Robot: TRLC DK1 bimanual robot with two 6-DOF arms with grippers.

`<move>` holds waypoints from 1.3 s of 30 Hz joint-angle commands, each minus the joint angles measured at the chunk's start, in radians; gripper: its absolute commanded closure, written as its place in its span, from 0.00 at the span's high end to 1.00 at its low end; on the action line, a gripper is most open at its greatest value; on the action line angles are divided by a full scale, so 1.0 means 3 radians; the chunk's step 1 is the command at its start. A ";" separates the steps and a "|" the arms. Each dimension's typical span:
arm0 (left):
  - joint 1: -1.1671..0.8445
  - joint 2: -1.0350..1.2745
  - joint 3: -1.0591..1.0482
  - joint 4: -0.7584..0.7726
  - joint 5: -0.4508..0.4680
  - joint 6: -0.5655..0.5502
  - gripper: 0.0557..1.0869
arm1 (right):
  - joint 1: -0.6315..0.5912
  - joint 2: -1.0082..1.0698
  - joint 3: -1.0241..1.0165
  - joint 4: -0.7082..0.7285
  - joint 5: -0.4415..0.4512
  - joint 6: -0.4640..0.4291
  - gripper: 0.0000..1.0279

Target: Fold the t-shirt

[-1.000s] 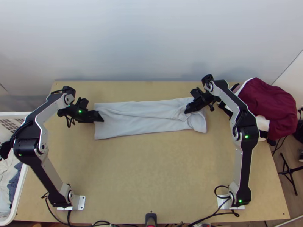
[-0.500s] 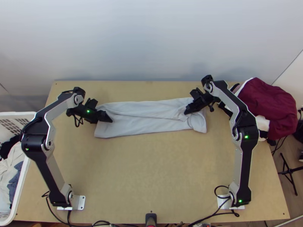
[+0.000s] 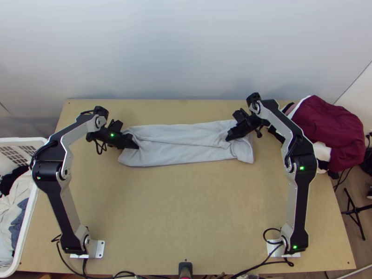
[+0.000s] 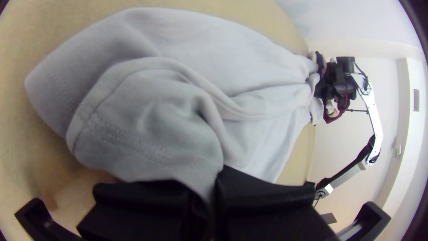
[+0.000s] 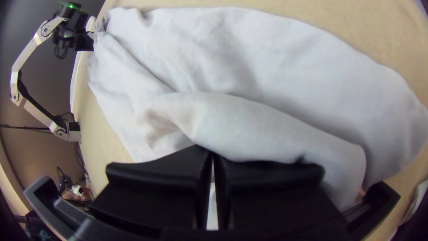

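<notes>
The light grey t-shirt (image 3: 181, 144) lies as a long folded strip across the table's far half, its left end bunched and its right end rumpled. My left gripper (image 3: 136, 145) is at the strip's left end; in the left wrist view the left gripper (image 4: 216, 183) is shut on a hemmed part of the t-shirt (image 4: 147, 120), which is pulled into creases. Near the strip's right end is my right gripper (image 3: 229, 137). In the right wrist view, the right gripper (image 5: 211, 156) is shut on a fold of the t-shirt (image 5: 267, 129).
A white basket (image 3: 28, 223) with clothes stands at the table's left edge. A dark red garment (image 3: 330, 130) lies in a pile at the far right corner. Bare wood (image 3: 186, 209) lies between the arms, nearer than the cloth.
My left gripper has moved right, and the strip's left end has shifted with it and bunched up. The right arm has kept almost still.
</notes>
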 commanded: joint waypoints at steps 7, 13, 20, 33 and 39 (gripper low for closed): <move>0.0208 -0.0215 -0.0199 -0.0027 0.0035 0.0005 0.03 | 0.0018 -0.0018 -0.0029 0.0005 0.0006 0.0042 0.03; 0.0244 -0.0235 -0.0163 -0.0124 0.0041 0.0051 0.03 | 0.0059 -0.0023 -0.0029 0.0015 0.0006 0.0057 0.03; -0.0176 -0.0348 0.0400 -0.0544 0.0041 -0.0030 0.03 | 0.0053 -0.0018 -0.0045 0.0015 0.0006 0.0062 0.03; -0.1418 0.0317 0.2118 -0.0794 0.0240 -0.0399 0.03 | 0.0028 -0.0274 -0.0183 0.0056 -0.0010 0.0175 0.03; -0.1802 0.0716 0.2557 0.0055 0.0322 -0.0905 0.03 | -0.0166 -0.0750 -0.0444 0.0148 -0.0025 0.0261 0.03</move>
